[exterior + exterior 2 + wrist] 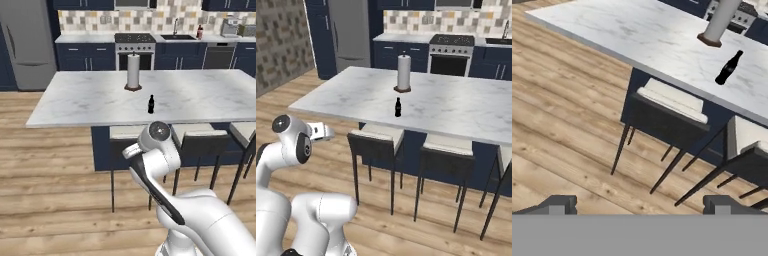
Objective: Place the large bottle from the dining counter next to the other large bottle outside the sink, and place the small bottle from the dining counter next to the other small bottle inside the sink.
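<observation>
While arm folded low before stools, pincer [639,204] spread, empty; small bottle [151,104] upright on dining counter [80,100]

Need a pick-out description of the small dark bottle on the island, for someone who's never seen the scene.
Find the white marble dining counter in the middle of the kitchen, with stools tucked under its near edge. The small dark bottle stands upright on it, near the stool side and in front of the paper towel roll. The roll is tall and white on a brown base; the bottle is short, black and narrow-necked.

Small bottle [729,68] upright on dining counter [637,37] — stools [671,112] below.
</observation>
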